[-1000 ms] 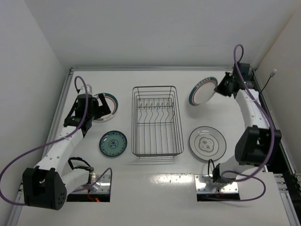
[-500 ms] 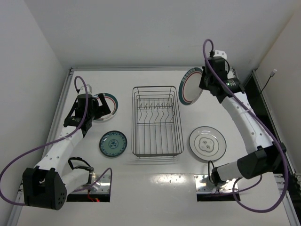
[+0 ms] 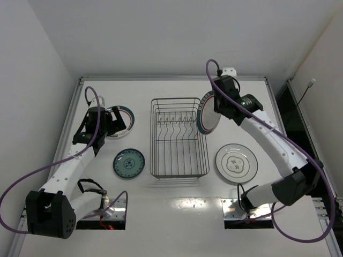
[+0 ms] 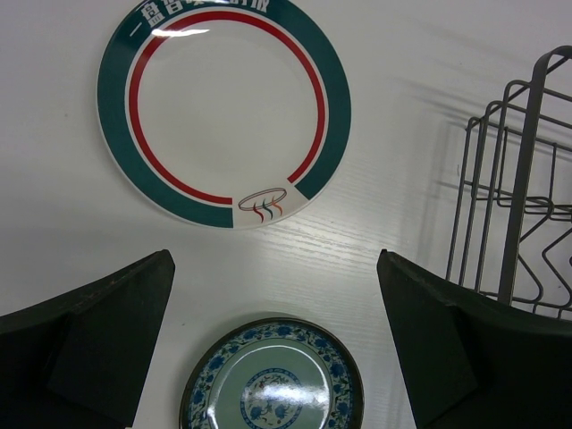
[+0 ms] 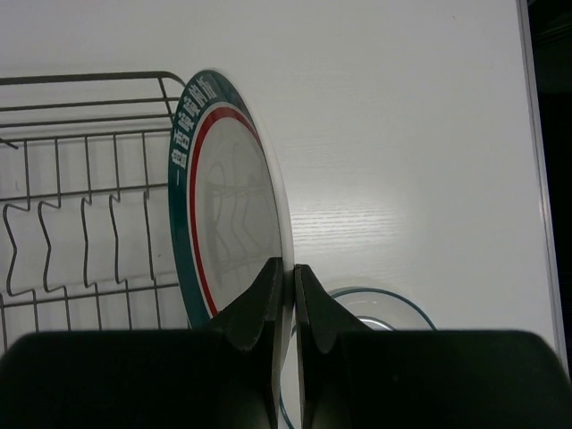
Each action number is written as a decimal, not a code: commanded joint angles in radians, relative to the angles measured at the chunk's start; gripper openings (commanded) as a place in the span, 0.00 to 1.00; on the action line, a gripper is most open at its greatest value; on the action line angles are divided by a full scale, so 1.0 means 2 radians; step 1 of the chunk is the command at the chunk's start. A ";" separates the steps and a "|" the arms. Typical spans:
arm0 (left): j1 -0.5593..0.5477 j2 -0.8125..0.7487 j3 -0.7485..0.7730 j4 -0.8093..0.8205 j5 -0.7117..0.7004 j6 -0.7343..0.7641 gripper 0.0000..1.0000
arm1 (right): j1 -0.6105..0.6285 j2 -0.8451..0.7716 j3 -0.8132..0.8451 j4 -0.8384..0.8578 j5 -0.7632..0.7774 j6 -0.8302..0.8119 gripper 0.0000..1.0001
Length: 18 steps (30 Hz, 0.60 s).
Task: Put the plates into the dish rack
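1. The right gripper [image 5: 286, 268] has its jaws nearly closed, pinching the rim of a banded plate [image 5: 228, 232] that stands on edge.
2. Within the last second the arm has swung this plate left from the table's far right corner. It is now at the right wall of the rack [image 3: 177, 99], near the far end. Whether it is over the wires or just outside them is unclear.
3. The first loading looks imminent: the plate probably needs a little more leftward travel, then lowering between the tines. The rack holds no plates yet.
4. The left gripper [image 4: 274, 259] has not moved. Its jaws are wide open and empty, above the second banded plate [image 4: 223, 107] and the teal plate [image 4: 273, 380], both flat left of the rack.
5. The grey plate [image 3: 236, 163] lies flat to the rack's right.
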State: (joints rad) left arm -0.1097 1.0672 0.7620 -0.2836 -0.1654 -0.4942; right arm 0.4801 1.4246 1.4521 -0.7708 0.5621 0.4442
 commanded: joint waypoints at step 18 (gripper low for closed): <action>-0.003 -0.003 0.019 0.008 -0.004 0.002 0.96 | 0.130 0.093 0.074 -0.043 0.079 0.024 0.15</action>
State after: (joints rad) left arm -0.1097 1.0672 0.7620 -0.2836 -0.1658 -0.4942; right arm 0.7357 1.6405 1.5608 -0.8494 0.7288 0.4728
